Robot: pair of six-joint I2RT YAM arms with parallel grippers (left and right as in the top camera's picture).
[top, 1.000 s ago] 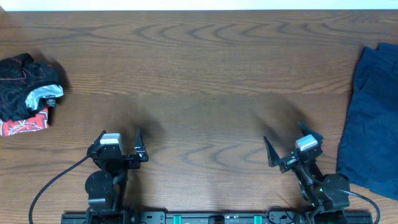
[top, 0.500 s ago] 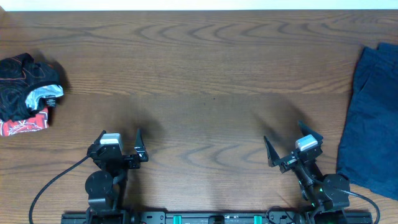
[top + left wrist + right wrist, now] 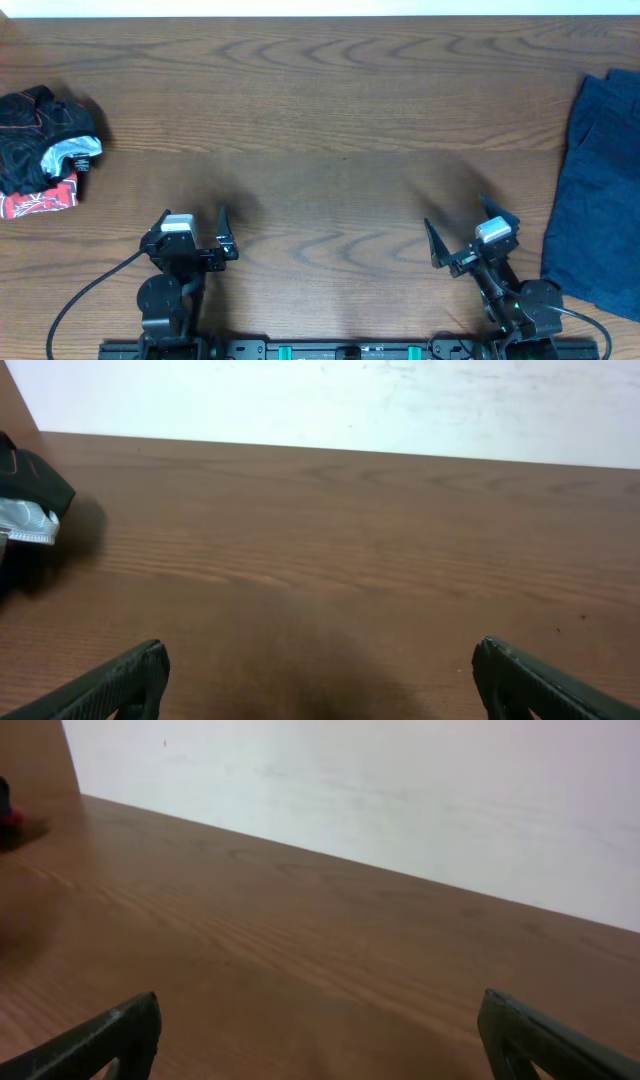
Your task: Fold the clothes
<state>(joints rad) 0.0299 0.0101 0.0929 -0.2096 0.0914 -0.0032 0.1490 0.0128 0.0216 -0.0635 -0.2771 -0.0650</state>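
Cloth lies at both ends of the desk (image 3: 330,110), with bare wood between. At the right end a navy blue garment (image 3: 595,190) lies spread flat. Its outer part runs past the edge of the overhead view, so its whole outline cannot be told. At the left end, well apart from it, sits a crumpled bundle (image 3: 40,150) of black, red and pale grey cloth, near the desk's left edge. The left wrist view catches that bundle (image 3: 25,510) at its left margin, and the right wrist view shows only a dark and red scrap of it at the far left.

The left fingers (image 3: 225,240) stand spread wide with nothing between them, well above the near left part of the desk, and their tips (image 3: 120,680) show in the bottom corners of the wrist view. The right fingers (image 3: 434,245) are likewise spread wide and grip nothing. They stand near the front right, just beside the navy blue garment's near corner but not touching it.

The far edge of the desk meets a white wall (image 3: 400,400). A black cable (image 3: 80,300) loops by the left arm's base, and a rail (image 3: 320,350) runs along the near edge
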